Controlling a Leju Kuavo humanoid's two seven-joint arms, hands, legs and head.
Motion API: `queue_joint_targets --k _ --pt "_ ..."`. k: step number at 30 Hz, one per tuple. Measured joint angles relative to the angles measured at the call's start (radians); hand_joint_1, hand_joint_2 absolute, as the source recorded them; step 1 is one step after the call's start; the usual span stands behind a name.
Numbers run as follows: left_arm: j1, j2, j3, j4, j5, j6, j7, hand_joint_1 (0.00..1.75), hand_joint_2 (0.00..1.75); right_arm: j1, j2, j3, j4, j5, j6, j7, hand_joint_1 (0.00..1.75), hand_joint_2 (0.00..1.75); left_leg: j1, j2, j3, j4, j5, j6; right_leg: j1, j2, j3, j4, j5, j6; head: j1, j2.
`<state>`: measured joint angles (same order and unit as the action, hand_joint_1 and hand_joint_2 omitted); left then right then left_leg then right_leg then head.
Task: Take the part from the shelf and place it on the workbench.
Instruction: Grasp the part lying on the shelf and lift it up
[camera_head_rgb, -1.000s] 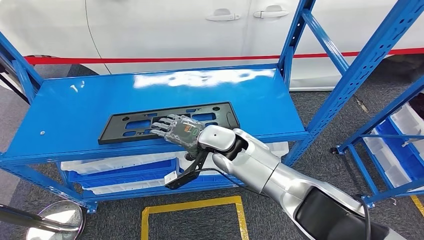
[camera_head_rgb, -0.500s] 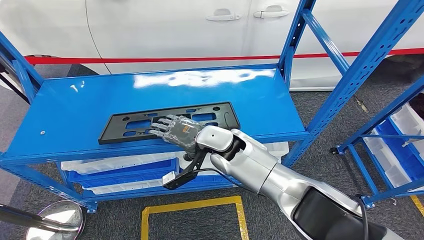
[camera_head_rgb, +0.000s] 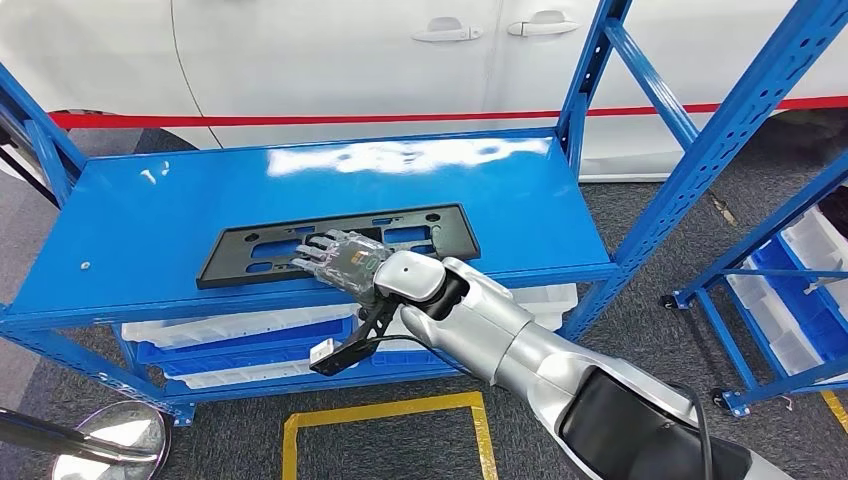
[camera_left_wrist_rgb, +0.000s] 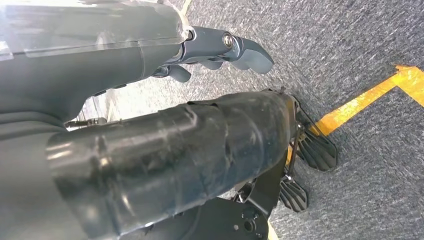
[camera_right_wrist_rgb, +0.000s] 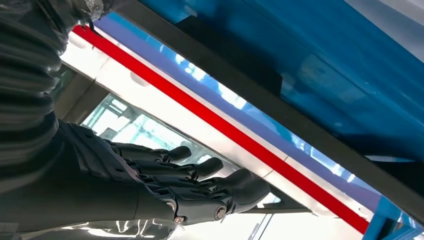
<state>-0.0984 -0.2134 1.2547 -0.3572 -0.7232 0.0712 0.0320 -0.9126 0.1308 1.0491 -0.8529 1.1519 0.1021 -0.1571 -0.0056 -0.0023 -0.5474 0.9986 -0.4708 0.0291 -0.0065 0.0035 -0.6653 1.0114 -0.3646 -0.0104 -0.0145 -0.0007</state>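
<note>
The part (camera_head_rgb: 255, 256), a long flat black plastic frame with cut-outs, lies on the top board of the blue shelf (camera_head_rgb: 140, 220), near its front edge. My right hand (camera_head_rgb: 338, 259) reaches in from the front. It lies over the middle of the part with its fingers stretched out flat and spread, holding nothing. In the right wrist view the fingers (camera_right_wrist_rgb: 200, 187) extend level beside the part's dark edge (camera_right_wrist_rgb: 300, 125); I cannot tell whether they touch it. My left hand (camera_left_wrist_rgb: 210, 45) hangs above the grey carpet, fingers loosely extended and empty.
Behind the shelf stands a white car (camera_head_rgb: 400, 60) with a red barrier tape (camera_head_rgb: 300, 119) in front. Blue and white bins (camera_head_rgb: 230, 345) fill the lower level. A second blue rack (camera_head_rgb: 790, 260) stands at the right. A yellow floor marking (camera_head_rgb: 385, 410) lies below.
My right hand and forearm have slid a little to the left and further over the part. The part has not moved.
</note>
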Motion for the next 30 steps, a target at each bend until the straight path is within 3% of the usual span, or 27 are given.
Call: queue_joint_targets --k 20,30 --pt "-0.003 -0.001 0.004 0.021 0.01 0.002 -0.008 0.0 0.0 -0.005 0.042 -0.004 0.158 0.022 -0.031 -0.005 0.0 1.75 0.0 0.0 0.0 0.0 0.0 0.0 0.0 0.0 0.0 0.0 0.0 0.0 0.0 0.0" --pt "-0.003 -0.007 0.004 0.028 0.01 0.0 0.0 0.0 0.0 -0.048 0.047 -0.069 0.264 0.037 -0.054 0.034 0.0 1.75 0.0 0.0 0.0 0.0 0.001 0.0 0.0 0.0 0.0 0.0 0.001 0.001 0.0 0.0"
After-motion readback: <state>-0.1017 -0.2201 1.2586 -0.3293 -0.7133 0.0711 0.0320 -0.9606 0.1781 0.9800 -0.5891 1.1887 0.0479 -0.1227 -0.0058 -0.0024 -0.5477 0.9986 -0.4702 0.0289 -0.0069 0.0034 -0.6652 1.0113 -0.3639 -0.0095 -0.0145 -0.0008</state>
